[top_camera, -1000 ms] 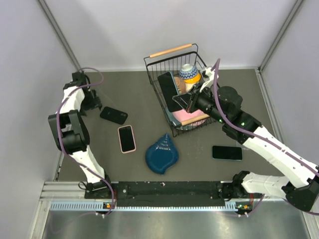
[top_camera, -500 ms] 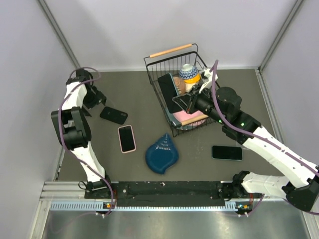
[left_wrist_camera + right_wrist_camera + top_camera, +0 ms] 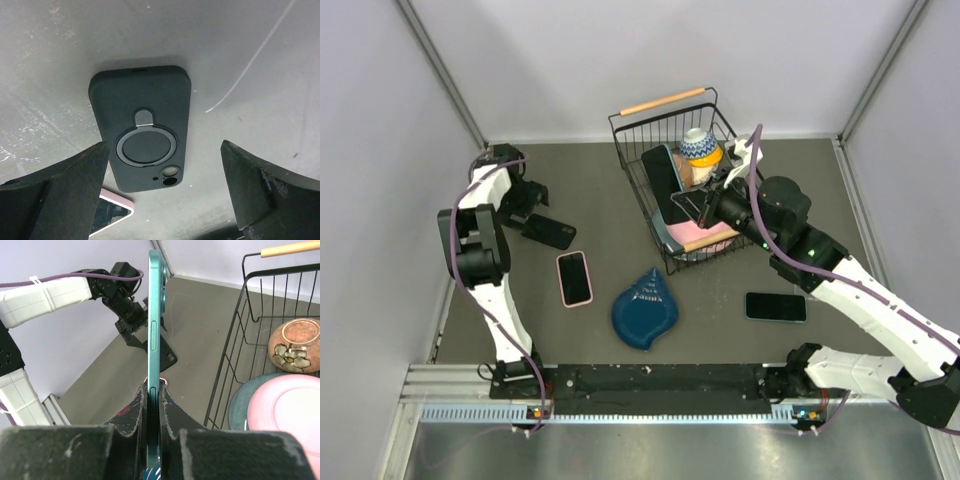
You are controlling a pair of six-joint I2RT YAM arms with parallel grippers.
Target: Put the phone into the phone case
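**Phone up in the right gripper; case waiting under the left.**
The right gripper (image 3: pixel 153 395) pinches the teal phone (image 3: pixel 154 330) at its lower end and holds it upright and edge-on above the basket (image 3: pixel 663 101), well apart from the case. The left gripper (image 3: pixel 164 145) hovers over the black case (image 3: pixel 142 127) with jaws spread wide, touching nothing. The case lies flat on the table, matte, with its ring stand and camera cutout facing up, so its open side is probably facing down. The step in hand looks like taking hold of the case. Next, the left jaws need to close across its long edges and turn it open side up before the phone comes across.
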